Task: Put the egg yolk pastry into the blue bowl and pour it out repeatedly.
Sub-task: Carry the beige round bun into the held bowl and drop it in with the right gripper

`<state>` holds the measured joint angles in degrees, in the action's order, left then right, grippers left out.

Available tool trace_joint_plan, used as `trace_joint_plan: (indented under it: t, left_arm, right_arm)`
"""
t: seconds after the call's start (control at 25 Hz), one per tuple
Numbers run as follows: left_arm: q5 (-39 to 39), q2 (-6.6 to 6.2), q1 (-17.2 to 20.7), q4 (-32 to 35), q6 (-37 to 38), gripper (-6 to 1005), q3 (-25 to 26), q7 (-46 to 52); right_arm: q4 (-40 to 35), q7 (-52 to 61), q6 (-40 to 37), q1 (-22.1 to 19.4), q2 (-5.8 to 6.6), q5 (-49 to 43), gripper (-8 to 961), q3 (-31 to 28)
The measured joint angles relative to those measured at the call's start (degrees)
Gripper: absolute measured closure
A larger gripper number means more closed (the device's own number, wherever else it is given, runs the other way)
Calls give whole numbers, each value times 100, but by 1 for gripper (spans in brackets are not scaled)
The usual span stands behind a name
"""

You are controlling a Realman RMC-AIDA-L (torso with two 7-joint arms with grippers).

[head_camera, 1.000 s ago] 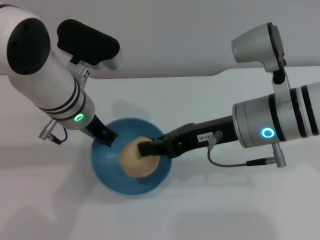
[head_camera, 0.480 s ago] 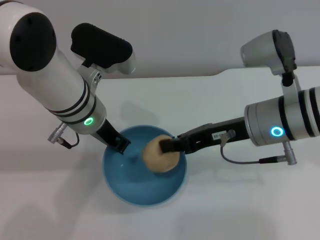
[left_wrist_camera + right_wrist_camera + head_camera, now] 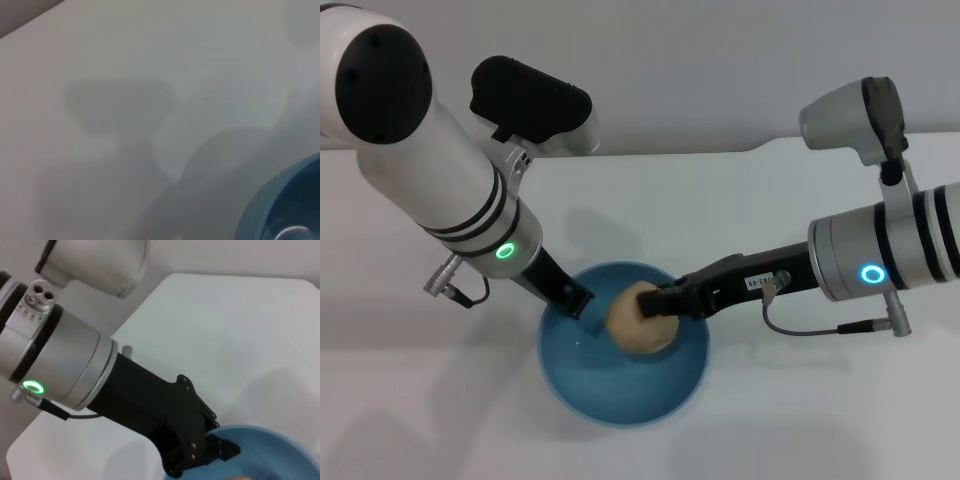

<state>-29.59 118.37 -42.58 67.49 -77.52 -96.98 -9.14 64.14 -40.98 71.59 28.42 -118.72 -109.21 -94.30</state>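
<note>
Two arms meet over the blue bowl (image 3: 623, 360) seen from the head camera. The bowl sits on the white surface (image 3: 800, 400). The left gripper (image 3: 572, 300) is clamped on the bowl's rim at its far left edge. The right gripper (image 3: 655, 304) reaches in from the right and is closed on the egg yolk pastry (image 3: 639, 322), which is held just inside the bowl, near its middle.

From the left wrist, only a curved piece of the blue bowl (image 3: 280, 205) shows in one corner; the rest is bare surface (image 3: 150, 75) with soft shadows.

From the right wrist, the left gripper (image 3: 220, 447) shows as a black block pinching the edge of the blue bowl (image 3: 270, 450), with the white arm behind it and a green ring light (image 3: 33, 386) glowing on the wrist.
</note>
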Motion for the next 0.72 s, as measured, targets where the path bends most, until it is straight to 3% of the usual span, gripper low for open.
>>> trace_joint_plan:
  t: [0.48, 0.72]
  left_arm:
    - [-67, 1, 6, 2, 13, 1000, 4, -1]
    - [-66, -7, 89, -5, 137, 1000, 6, -94]
  right_arm:
    - [-81, -212, -19, -54, 1, 278, 681, -267]
    - [102, -212, 11, -290, 12, 352, 682, -886]
